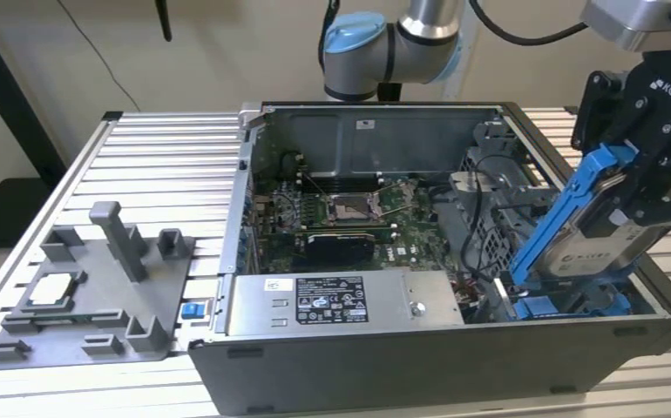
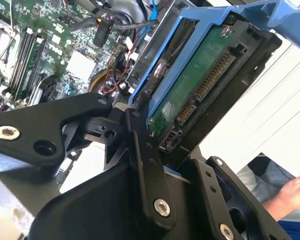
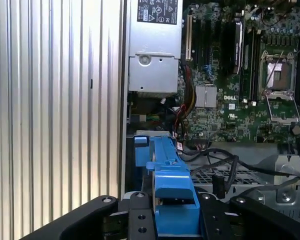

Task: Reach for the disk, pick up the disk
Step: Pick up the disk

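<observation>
Overhead, arm reaching down at the exterior view's right, tool [image 1: 649,187] clamping the disk [image 1: 597,235], tilted above the case [image 1: 429,366].

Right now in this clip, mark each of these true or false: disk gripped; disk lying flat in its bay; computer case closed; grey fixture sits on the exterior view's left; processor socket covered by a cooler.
1. The gripper has its jaws shut on the disk. True.
2. The disk lies flat in its bay. False: it is tilted steeply, lifted above the case.
3. The computer case is closed. False: its side is open, motherboard exposed.
4. A grey fixture sits at the exterior view's left. True.
5. A cooler covers the processor socket. False: it is bare.
</observation>
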You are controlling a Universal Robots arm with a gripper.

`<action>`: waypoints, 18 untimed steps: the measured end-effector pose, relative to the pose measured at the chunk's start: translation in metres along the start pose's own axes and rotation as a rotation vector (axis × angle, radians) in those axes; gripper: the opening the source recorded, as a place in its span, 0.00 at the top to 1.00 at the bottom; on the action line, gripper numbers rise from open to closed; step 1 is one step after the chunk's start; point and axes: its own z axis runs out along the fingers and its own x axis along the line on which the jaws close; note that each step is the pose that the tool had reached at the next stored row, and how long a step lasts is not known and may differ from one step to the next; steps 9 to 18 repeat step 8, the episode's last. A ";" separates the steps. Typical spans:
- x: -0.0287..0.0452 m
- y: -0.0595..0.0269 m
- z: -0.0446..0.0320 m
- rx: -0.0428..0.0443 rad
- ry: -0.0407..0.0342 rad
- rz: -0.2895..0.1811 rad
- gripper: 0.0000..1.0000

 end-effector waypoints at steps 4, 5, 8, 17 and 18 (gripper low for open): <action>0.0001 -0.0002 0.0006 0.0000 0.0001 -0.001 1.00; 0.0001 -0.0002 0.0006 0.0000 0.0001 -0.001 1.00; 0.0001 -0.0001 0.0006 -0.0001 0.0001 -0.001 1.00; 0.0001 -0.0001 0.0006 -0.0001 0.0001 -0.001 1.00; 0.0001 -0.0001 0.0006 -0.0001 0.0001 -0.001 1.00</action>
